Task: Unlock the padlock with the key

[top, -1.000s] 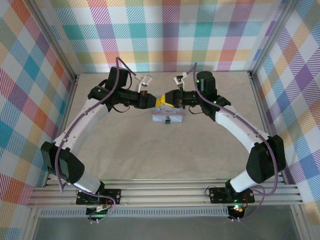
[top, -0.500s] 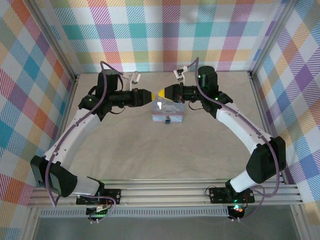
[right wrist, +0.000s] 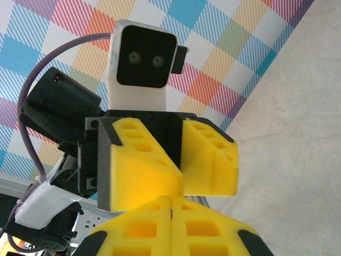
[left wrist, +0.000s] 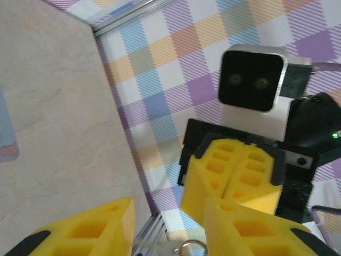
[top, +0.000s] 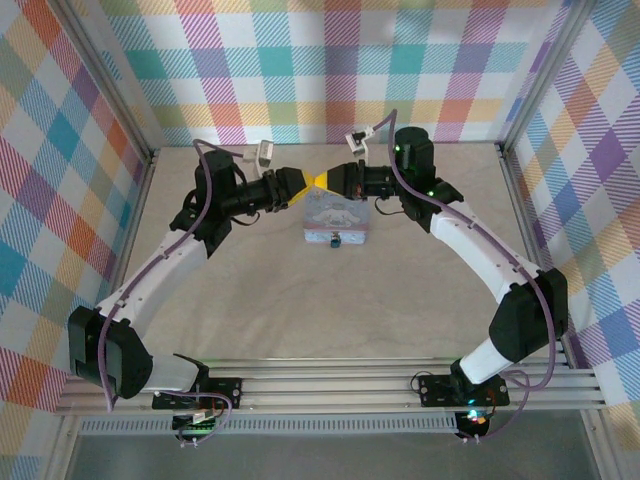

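Left gripper (top: 303, 183) swung back in, fingers spread, small metal ring (left wrist: 184, 246) between them, hard to identify at frame edge. Right gripper (top: 326, 181), fingers pressed together, meets it tip to tip. Both are high above the tin box (top: 337, 215). Padlock (top: 335, 240) on box front, untouched; probably a mid-air handover.

The left arm (top: 160, 265) and right arm (top: 470, 245) each consist of white link shells and black joint housings, with a purple cable (right wrist: 36, 69) routed along the outside. The left pincer (right wrist: 180, 178) and right pincer (left wrist: 237, 176) carry yellow wedge-shaped fingers (right wrist: 138, 165) with rectangular recesses, backed in black. Each pincer also bears a white camera module (left wrist: 251, 80) with a black two-lens face.
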`<state>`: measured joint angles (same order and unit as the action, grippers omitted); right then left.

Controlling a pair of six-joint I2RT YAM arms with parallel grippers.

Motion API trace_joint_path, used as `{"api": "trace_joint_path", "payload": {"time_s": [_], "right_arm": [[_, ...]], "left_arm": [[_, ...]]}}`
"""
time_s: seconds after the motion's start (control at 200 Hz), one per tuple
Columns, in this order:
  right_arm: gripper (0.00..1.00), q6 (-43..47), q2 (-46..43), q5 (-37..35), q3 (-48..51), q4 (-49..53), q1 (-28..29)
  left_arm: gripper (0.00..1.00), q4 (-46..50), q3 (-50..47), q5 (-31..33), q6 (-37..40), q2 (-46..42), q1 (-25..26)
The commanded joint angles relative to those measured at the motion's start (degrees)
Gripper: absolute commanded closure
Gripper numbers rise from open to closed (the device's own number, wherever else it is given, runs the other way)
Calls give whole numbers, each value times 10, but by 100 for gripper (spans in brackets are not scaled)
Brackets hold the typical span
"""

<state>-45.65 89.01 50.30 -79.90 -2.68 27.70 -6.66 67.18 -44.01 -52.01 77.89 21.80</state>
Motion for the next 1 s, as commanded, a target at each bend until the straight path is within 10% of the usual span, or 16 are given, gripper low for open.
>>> {"api": "trace_joint_path", "payload": {"time_s": [0.0, 0.995], "right_arm": [[100, 6, -1, -6, -10, -24, -1], [100, -28, 5, -81, 18, -64, 3]], "left_arm": [[63, -71, -10, -7, -47, -17, 10], [58, -110, -56, 22, -101, -41, 27]]}}
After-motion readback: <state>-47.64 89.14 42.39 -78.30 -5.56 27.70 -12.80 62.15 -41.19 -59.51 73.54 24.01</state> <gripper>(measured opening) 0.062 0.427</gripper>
